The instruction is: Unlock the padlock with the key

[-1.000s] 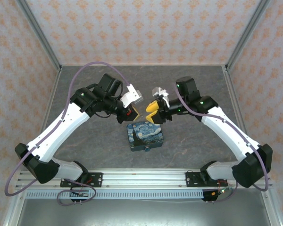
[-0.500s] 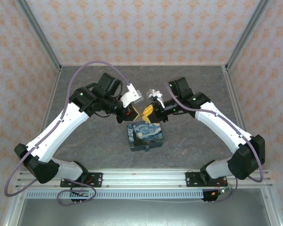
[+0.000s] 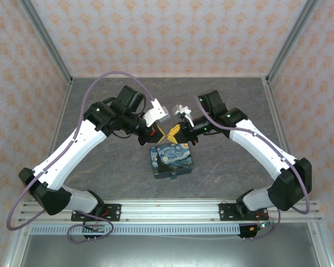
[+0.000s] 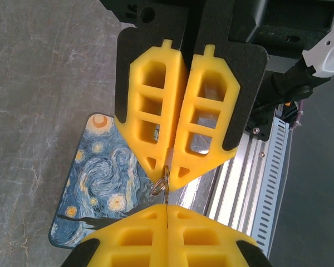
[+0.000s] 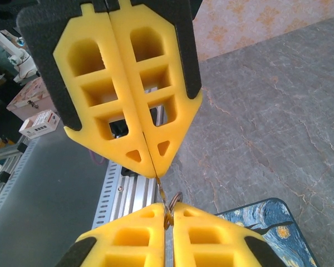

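Note:
My left gripper (image 3: 165, 133) and right gripper (image 3: 173, 132) meet tip to tip just above the far edge of the Starry-Night box (image 3: 171, 158). The key (image 4: 165, 192), a thin silvery sliver with a small wire ring, spans the short gap between them. In the left wrist view my left gripper (image 4: 166, 207) is shut on the blade end and the right gripper (image 4: 167, 167) is shut beside the ring. The right wrist view shows the same key (image 5: 162, 191) running from the left gripper (image 5: 155, 176) into my right gripper (image 5: 168, 208). A tiny dark roundish thing, perhaps the padlock (image 3: 172, 176), sits at the box's near edge.
The box lies flat on the grey stone-patterned table (image 3: 228, 167). An aluminium rail (image 3: 167, 210) runs along the near edge by the arm bases. Patterned walls enclose the back and sides.
The right gripper has swung left and closed in until its tips meet the left gripper's tips. The left arm and the box have stayed put.

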Tool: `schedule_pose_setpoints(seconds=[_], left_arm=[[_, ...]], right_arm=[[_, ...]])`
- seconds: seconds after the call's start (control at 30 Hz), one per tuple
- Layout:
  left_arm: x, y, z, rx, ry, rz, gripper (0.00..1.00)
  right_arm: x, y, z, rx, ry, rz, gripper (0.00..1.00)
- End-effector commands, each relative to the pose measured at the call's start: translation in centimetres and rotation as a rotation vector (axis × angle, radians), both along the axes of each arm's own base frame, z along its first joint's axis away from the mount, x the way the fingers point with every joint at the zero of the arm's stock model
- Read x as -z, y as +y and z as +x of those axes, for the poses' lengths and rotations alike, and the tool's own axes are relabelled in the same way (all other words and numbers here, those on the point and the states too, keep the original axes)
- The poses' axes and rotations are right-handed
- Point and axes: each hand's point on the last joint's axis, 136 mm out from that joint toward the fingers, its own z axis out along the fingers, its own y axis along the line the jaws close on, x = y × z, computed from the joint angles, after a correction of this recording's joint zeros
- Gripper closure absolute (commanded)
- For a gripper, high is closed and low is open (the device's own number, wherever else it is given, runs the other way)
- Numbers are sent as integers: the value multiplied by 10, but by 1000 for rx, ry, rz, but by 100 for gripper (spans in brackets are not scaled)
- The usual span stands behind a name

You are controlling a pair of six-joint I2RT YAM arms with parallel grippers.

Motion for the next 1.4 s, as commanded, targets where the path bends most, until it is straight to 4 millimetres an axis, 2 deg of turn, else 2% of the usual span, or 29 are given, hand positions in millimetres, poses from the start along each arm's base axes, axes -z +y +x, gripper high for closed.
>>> schedule_pose_setpoints(seconds=[0.0,0.1,0.27,0.37,0.5,0.57,0.67,0.77,0.83,0.9,0.97,1.07,1.2,1.37], left_arm=[[-8,-3,-2,26,-22,-9,100],[-8,-3,-2,27,-23,-7,100],[-9,-1,1,12,-36,2,100],[-15,0,4,-11,-58,-8,81],[-31,4,8,-54,-99,-74,69],[-39,8,10,-95,-124,-108,58],[-50,21,19,-204,-176,-164,41],[-51,36,25,-325,-226,-196,33],[-39,46,29,-408,-234,-190,29],[-17,54,32,-482,-198,-172,29],[8,52,31,-522,-126,-174,29],[43,39,27,-536,-25,-178,29],[78,16,22,-537,76,-189,29],[117,-6,23,-535,209,-182,29]], right_arm=[[-20,5,-6,-57,-44,62,94],[-22,5,-7,-58,-44,65,100],[-18,4,-3,-33,-50,39,100],[-12,3,-1,-9,-37,16,100],[-4,2,6,54,-10,0,100],[-1,0,10,100,-3,-3,100],[5,-8,24,215,-4,-11,100],[12,-23,42,361,17,-9,100],[17,-35,54,471,29,-9,100],[24,-49,64,588,30,-30,100],[30,-66,73,718,24,-54,100],[37,-94,84,905,18,-102,100],[44,-130,91,1096,17,-163,100],[48,-152,93,1192,38,-198,100]])
